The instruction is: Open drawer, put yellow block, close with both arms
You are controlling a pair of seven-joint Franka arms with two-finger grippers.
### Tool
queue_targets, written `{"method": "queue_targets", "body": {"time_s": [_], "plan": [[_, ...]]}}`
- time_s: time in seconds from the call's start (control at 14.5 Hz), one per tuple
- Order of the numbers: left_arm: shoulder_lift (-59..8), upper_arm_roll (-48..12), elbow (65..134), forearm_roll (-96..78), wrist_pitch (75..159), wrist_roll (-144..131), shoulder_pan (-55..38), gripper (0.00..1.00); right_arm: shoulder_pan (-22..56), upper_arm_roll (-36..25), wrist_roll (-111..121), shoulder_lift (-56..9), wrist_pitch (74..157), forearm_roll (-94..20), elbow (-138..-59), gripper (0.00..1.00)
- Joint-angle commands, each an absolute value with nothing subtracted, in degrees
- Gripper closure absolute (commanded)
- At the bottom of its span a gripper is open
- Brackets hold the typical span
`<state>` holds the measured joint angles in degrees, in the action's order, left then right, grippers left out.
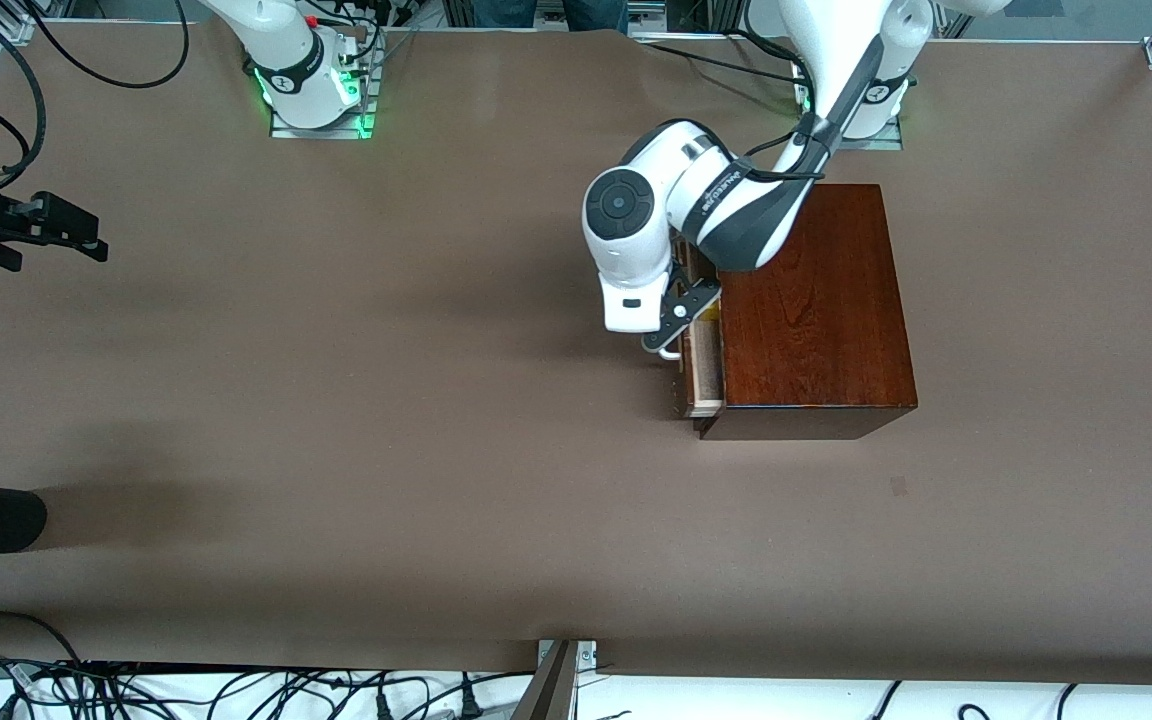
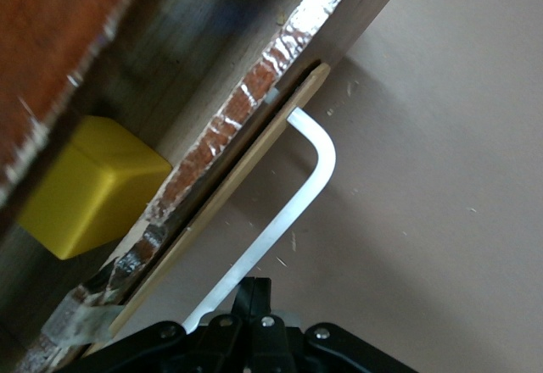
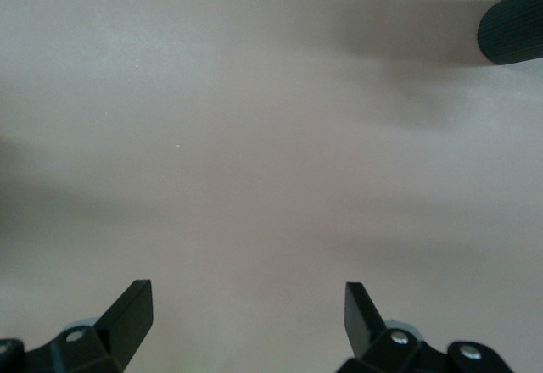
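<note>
The left gripper (image 1: 674, 318) in the front view's centre sits at the slightly open pale-lined dark wooden drawer's (image 1: 698, 372) white bar handle (image 2: 293, 208) (fingers shut), the small bright yellow cube (image 2: 89, 185) inside, while the right gripper (image 3: 248, 312) waits wide open and empty.

Box (image 1: 816, 300) — dark reddish wood, glossy varnish; drawer (image 1: 704, 365) sides pale raw wood; handle (image 2: 288, 212) smooth white, semi-gloss; yellow block (image 2: 93, 182) smooth, matt plastic look; table (image 1: 336, 420) — matt brown, paper-like sheet.

The brown desk (image 1: 436, 400) carries two things — a black cylinder and a dark reddish-brown wooden box (image 1: 816, 310), right beside the left tool (image 1: 674, 318), its drawer (image 1: 701, 375) slightly open, far from the right tool (image 1: 56, 230).
</note>
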<state>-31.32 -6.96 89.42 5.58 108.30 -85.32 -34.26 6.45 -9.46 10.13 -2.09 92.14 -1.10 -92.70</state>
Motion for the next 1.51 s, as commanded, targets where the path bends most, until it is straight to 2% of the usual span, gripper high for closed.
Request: {"method": "queue_targets", "body": {"time_s": [0.0,0.34,0.55,0.62,0.76,0.89,1.44], "plan": [[-27.78,-4.83,95.36,9.67,106.79,-80.34,-30.77,1.00,6.42,-9.49,10.37,-1.41,91.05,-1.58,-92.29,0.00],[-26.29,-5.10,94.75,9.23,106.52,-79.36,-30.32,1.00,6.33,-9.93,10.90,-1.41,91.14,-1.58,-92.20,0.00],[-22.43,-8.42,93.78,3.89,106.26,-79.45,-30.24,1.00,6.33,-9.84,10.90,-1.41,91.14,-1.58,-92.20,0.00],[-20.76,-9.66,93.26,2.39,106.17,-79.45,-29.89,0.79,6.33,-9.84,10.81,-1.41,91.14,-1.58,-92.20,0.00],[-18.20,-12.21,93.08,0.97,106.17,-79.37,-27.78,0.00,6.33,-9.84,10.81,-1.41,91.14,-1.58,-92.20,0.00],[-15.22,-12.92,93.16,0.70,105.74,-77.36,-25.51,0.00,6.33,-9.84,10.90,-1.41,91.14,-1.58,-92.20,0.00],[-4.23,-14.15,94.30,-0.88,93.70,-46.36,-11.00,0.00,6.33,-10.02,10.90,-1.41,91.14,-1.58,-92.20,0.00]]}}
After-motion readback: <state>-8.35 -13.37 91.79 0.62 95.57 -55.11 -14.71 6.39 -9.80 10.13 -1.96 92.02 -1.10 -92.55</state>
